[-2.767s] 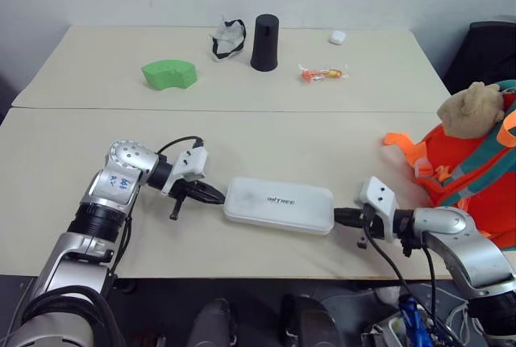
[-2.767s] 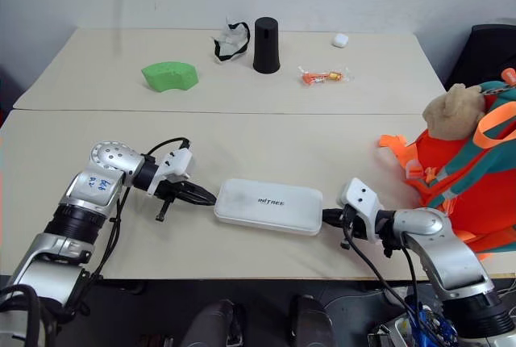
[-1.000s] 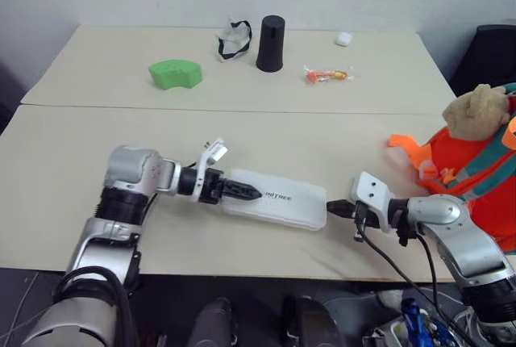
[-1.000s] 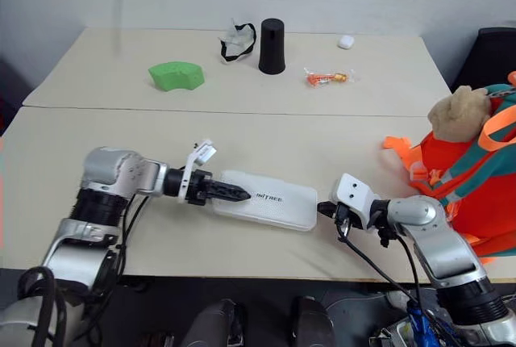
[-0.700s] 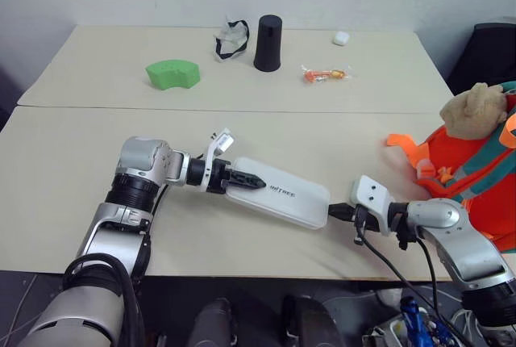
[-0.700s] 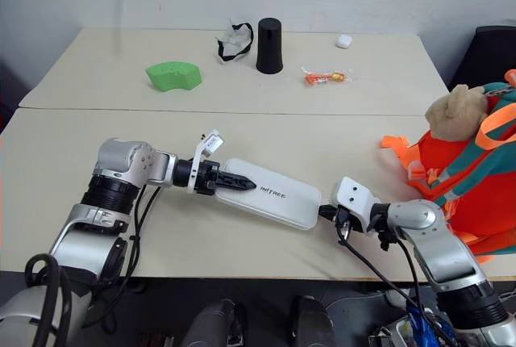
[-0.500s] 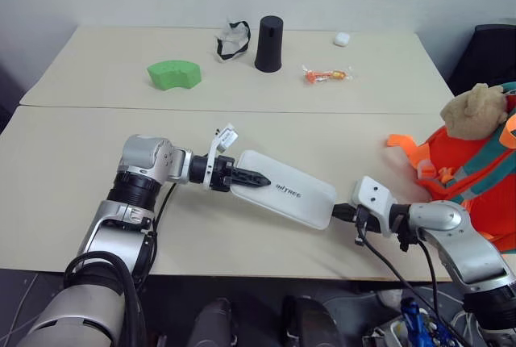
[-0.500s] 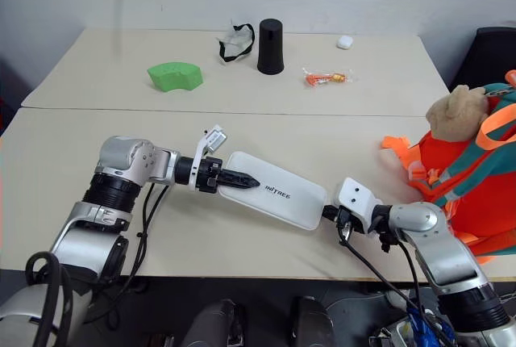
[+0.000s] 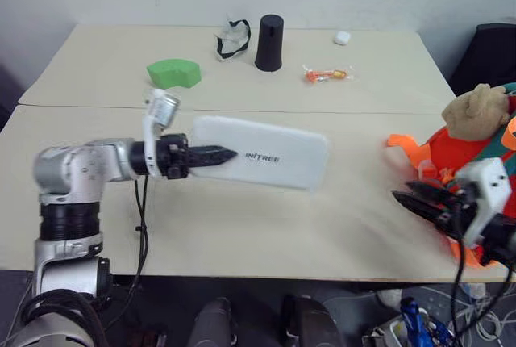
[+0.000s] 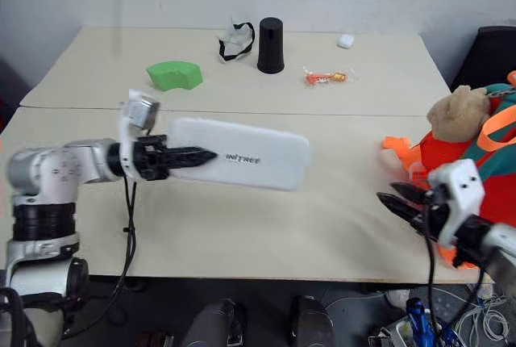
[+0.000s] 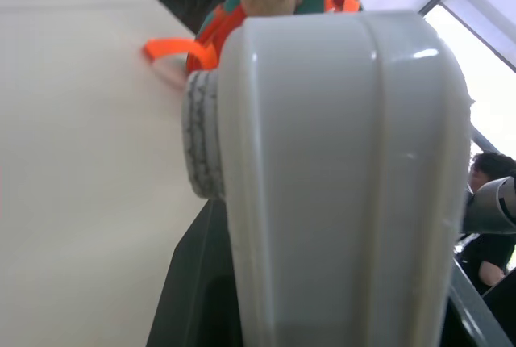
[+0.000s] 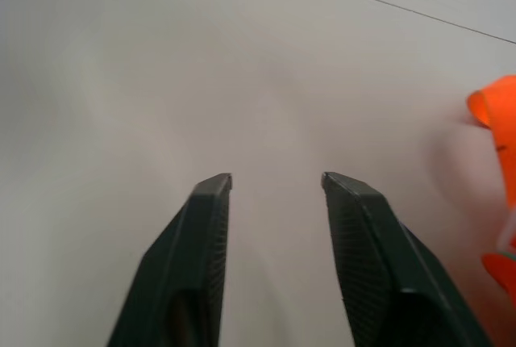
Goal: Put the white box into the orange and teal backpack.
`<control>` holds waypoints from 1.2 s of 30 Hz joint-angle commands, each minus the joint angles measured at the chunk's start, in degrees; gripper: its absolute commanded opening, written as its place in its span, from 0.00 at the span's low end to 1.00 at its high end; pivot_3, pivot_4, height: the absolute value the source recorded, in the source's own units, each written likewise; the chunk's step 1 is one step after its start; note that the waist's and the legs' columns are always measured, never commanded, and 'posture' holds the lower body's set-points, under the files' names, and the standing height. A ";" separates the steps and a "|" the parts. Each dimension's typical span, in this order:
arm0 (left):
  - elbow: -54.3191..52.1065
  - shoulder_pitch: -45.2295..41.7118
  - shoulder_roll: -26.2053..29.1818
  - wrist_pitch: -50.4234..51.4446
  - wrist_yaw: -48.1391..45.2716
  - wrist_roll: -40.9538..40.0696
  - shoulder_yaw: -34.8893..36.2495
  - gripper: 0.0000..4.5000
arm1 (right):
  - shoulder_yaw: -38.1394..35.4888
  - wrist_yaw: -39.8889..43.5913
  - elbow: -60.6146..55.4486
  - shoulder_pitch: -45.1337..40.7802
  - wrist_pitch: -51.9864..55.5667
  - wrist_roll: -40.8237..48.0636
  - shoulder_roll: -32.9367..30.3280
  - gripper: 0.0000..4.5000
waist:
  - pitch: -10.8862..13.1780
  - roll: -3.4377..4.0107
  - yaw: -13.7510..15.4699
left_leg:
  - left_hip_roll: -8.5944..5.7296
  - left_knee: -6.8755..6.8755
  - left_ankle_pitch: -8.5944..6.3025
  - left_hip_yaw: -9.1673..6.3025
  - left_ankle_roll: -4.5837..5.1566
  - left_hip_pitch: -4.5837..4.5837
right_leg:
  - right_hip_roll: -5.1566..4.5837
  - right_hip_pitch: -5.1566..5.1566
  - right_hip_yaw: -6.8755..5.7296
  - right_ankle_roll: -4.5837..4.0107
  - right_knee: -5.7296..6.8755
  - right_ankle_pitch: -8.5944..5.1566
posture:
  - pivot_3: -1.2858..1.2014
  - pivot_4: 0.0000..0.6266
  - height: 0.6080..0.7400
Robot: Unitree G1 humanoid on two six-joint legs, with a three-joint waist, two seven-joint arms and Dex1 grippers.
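L claw (image 9: 211, 154) is clamped on one end of the box (image 9: 262, 152), holding it clear of the table (image 9: 242, 226); box's long axis runs level, left-to-right, free end aimed toward the backpack (image 9: 484, 161); the pack sits at the table's right edge, well apart from that free end, plush toy (image 9: 472, 111) on top. R claw (image 10: 403, 200) hangs empty just beside the pack, fingers (image 12: 205, 238) apart, nothing between them; it's the nearer arm to the pack, L the only one on the box. Judgement: next move turns on carrying the box rightward along its own axis; R likely needed to spread the opening; can't tell if the pack's open.
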 commanded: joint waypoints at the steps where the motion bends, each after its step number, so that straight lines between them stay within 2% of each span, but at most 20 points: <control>1: -9.03 1.72 2.74 -0.26 -1.52 -6.59 3.23 0.30 | -8.92 -5.30 -4.23 1.45 4.13 5.46 1.15 0.72 | 0.00 0.00 -0.02 | 0.00 0.00 -0.01 0.00 0.00 0.03 | -0.01 0.02 0.02 0.00 -0.01 0.00 | 0.52 0.24 1.00; 4: -12.80 3.13 4.95 -1.25 -2.53 -9.70 3.94 0.30 | -12.69 -9.40 -5.00 2.37 6.78 9.52 2.67 0.95 | 0.00 0.00 -0.02 | 0.04 -0.01 -0.04 0.00 -0.05 0.04 | 0.00 0.00 0.06 -0.05 -0.01 -0.03 | 0.52 0.24 1.00; 5: -13.50 3.22 5.21 -1.81 -2.35 -10.27 3.87 0.30 | -13.06 -10.06 -5.35 2.93 7.01 10.20 2.86 0.99 | 0.00 0.00 0.01 | 0.04 -0.03 -0.05 0.00 -0.08 0.06 | 0.00 0.00 0.07 -0.09 0.01 -0.05 | 0.52 0.24 1.00; 10: -14.82 3.15 4.36 -4.00 0.84 -12.38 3.36 0.30 | -14.17 -13.07 -4.73 4.99 7.38 11.52 1.97 0.99 | 0.00 0.01 0.01 | 0.04 -0.06 -0.04 0.00 -0.09 0.08 | 0.05 0.00 0.06 -0.14 0.02 -0.08 | 0.52 0.24 1.00; 12: -15.04 3.21 3.78 -4.98 2.37 -12.73 3.23 0.30 | -17.20 -14.20 -4.66 6.41 8.51 13.80 1.87 0.99 | 0.00 0.01 0.09 | 0.03 -0.06 -0.04 0.00 -0.08 0.07 | 0.08 -0.01 0.06 -0.14 0.02 -0.08 | 0.52 0.24 1.00; 15: -15.21 3.47 3.45 -6.01 3.96 -13.34 3.09 0.30 | -22.19 -12.68 -5.19 11.27 8.40 15.71 1.61 0.99 | 0.00 0.01 0.29 | 0.01 -0.07 -0.04 -0.01 -0.06 0.04 | 0.11 -0.01 0.04 -0.13 0.00 -0.08 | 0.52 0.24 1.00; 20: -15.36 4.11 3.33 -7.17 5.14 -14.42 2.73 0.30 | -24.64 -11.26 -2.07 13.88 5.97 15.69 0.13 0.99 | 0.00 0.01 -0.02 | 0.01 -0.09 -0.04 0.01 -0.04 0.07 | 0.18 0.01 0.05 -0.13 -0.03 -0.08 | 0.52 0.24 1.00; 24: -14.86 3.93 2.99 -8.15 5.49 -14.54 1.73 0.30 | -19.65 -13.44 0.83 9.50 4.41 14.75 -0.93 0.99 | 0.00 0.01 -0.53 | 0.03 -0.10 -0.04 0.05 -0.05 0.12 | 0.18 0.00 0.11 -0.14 0.01 -0.08 | 0.52 0.24 1.00; 29: -13.57 2.52 2.47 -9.23 6.20 -14.71 0.51 0.30 | -8.98 -18.79 5.29 -0.63 1.96 11.45 0.07 0.99 | 0.01 0.02 -0.74 | 0.04 -0.11 -0.02 0.04 -0.10 0.11 | 0.18 -0.03 0.11 -0.16 0.04 -0.09 | 0.52 0.24 1.00; 32: -12.72 1.79 1.81 -9.96 6.65 -14.50 -0.28 0.30 | -2.46 -22.93 10.30 -7.53 -1.60 6.34 1.85 0.99 | 0.01 0.03 -0.87 | 0.03 -0.11 -0.01 0.04 -0.10 0.08 | 0.22 -0.05 0.09 -0.16 0.04 -0.09 | 0.52 0.24 1.00; 35: -12.05 1.09 1.36 -10.56 7.08 -14.47 -0.76 0.30 | 0.72 -25.39 14.12 -12.71 -4.13 4.11 4.49 0.99 | 0.02 0.03 -0.91 | 0.00 -0.10 0.01 0.04 -0.10 0.06 | 0.24 -0.08 0.06 -0.16 0.06 -0.09 | 0.52 0.24 1.00; 36: -11.61 0.80 1.22 -10.77 7.26 -14.40 -0.83 0.30 | 1.79 -25.05 14.77 -13.60 -5.20 3.31 4.90 0.95 | 0.02 0.04 -0.91 | -0.01 -0.11 0.02 0.04 -0.10 0.04 | 0.23 -0.09 0.05 -0.16 0.05 -0.09 | 0.52 0.24 1.00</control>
